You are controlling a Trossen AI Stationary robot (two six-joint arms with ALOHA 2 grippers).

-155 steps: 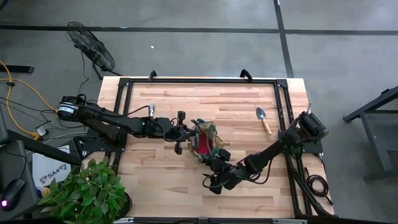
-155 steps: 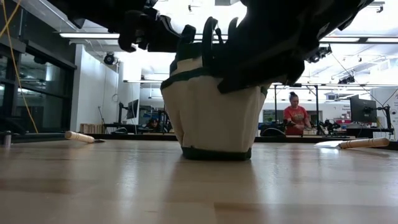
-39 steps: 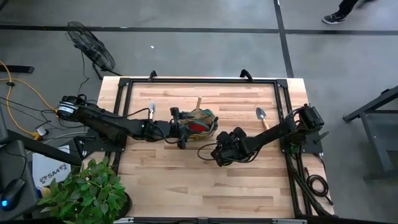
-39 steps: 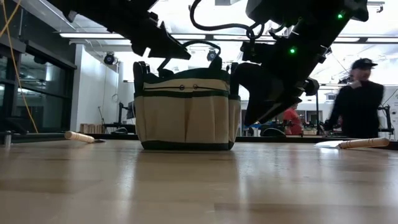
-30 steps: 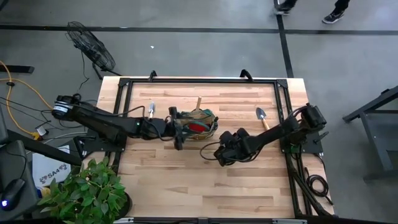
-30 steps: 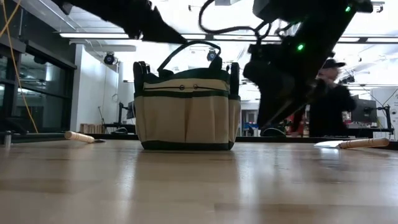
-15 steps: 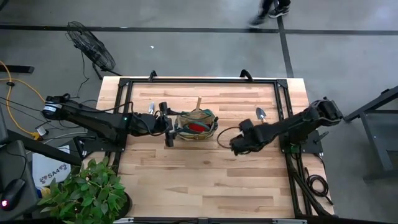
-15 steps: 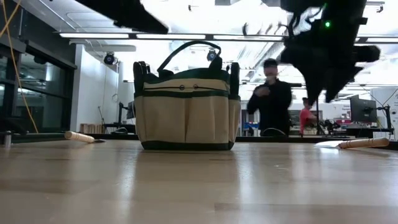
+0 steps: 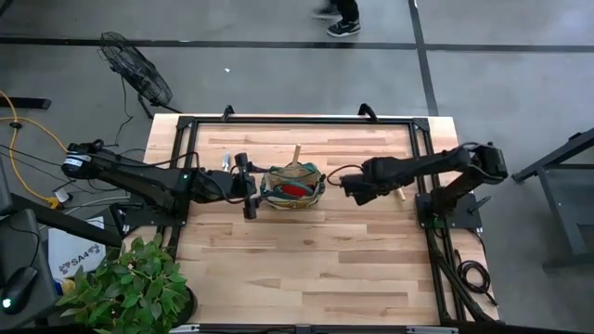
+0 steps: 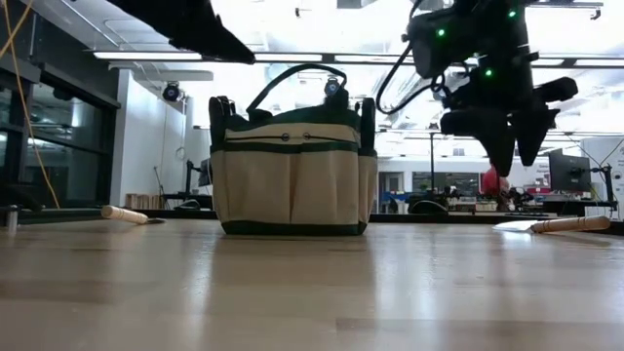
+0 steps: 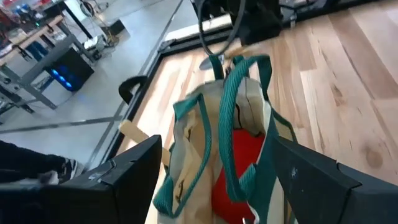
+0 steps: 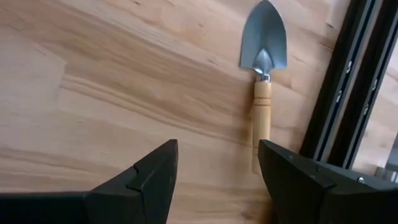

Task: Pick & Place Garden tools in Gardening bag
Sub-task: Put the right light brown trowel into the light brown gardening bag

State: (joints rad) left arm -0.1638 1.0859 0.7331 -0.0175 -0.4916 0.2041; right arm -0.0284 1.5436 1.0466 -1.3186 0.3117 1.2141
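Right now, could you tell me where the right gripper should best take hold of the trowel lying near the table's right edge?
Probably the trowel's wooden handle, from above: it lies flat, free of clutter, and the open right gripper is already near it. The frame rail runs close alongside.

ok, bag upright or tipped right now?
Upright. In the low view the bag sits flat on the table, its handle arching up; the left wrist view shows its mouth open, something red inside.

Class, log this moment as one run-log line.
right gripper: open, above trowel | left gripper: open, beside bag
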